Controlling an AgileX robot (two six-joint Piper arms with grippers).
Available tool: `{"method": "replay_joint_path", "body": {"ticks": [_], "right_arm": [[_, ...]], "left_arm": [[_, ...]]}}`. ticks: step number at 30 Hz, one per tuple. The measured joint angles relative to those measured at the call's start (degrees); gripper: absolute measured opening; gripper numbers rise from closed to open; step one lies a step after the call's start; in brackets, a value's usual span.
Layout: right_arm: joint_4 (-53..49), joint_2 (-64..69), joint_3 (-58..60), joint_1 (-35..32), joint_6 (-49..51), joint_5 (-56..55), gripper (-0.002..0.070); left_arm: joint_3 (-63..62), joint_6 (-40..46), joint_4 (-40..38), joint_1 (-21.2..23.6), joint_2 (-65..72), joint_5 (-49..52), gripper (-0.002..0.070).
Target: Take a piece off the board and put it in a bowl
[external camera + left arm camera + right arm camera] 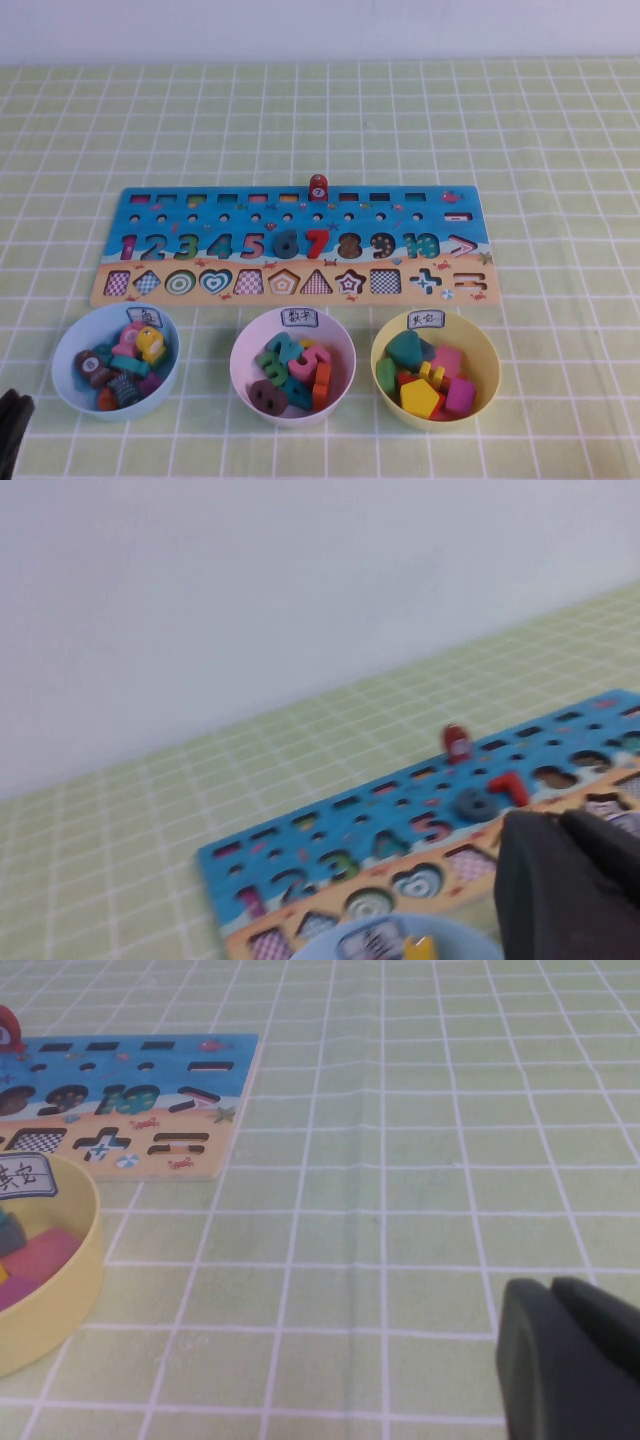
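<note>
L claw (12, 425) raised by table edge, closed | R claw (570, 1360) closed, off-board | pentagon (420, 397) in bowl (385, 345)

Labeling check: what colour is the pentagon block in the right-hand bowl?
Solid yellow pentagon block, lying in the yellow bowl; the high view shows it best.

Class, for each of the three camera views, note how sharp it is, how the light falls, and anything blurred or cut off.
High view: sharp, evenly lit; soft shadows under the yellow bowl; left gripper cropped at the lower left corner. Left wrist view: blurred throughout, the board smeared, left gripper a dark blob. Right wrist view: fairly sharp on the tablecloth, right gripper out of focus up close.
</note>
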Motion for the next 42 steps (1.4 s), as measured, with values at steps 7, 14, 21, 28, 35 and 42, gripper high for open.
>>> {"method": "replay_joint_path", "body": {"ticks": [7,14,21,28,35,42], "right_arm": [[0.0,0.0,0.0,0.0,0.0,0.0,-0.0018],[0.0,0.0,0.0,0.0,0.0,0.0,-0.0018],[0.0,0.0,0.0,0.0,0.0,0.0,-0.0018],[0.0,0.0,0.0,0.0,0.0,0.0,-0.0018],[0.0,0.0,0.0,0.0,0.0,0.0,-0.0018],[0.0,0.0,0.0,0.0,0.0,0.0,-0.0018]], "left_arm": [[1.6,0.0,-1.1,9.1,-1.0,8.1,-0.0003],[1.6,0.0,-3.2,9.8,-1.0,17.5,-0.0003],[1.6,0.0,-3.4,9.8,-1.0,17.9,-0.0003],[1.6,0.0,-3.6,11.1,-1.0,17.9,-0.0003],[1.6,-0.1,-3.6,14.3,-1.0,18.0,-0.0003],[1.6,-0.1,-3.6,15.5,-1.0,18.0,-0.0003]]}}
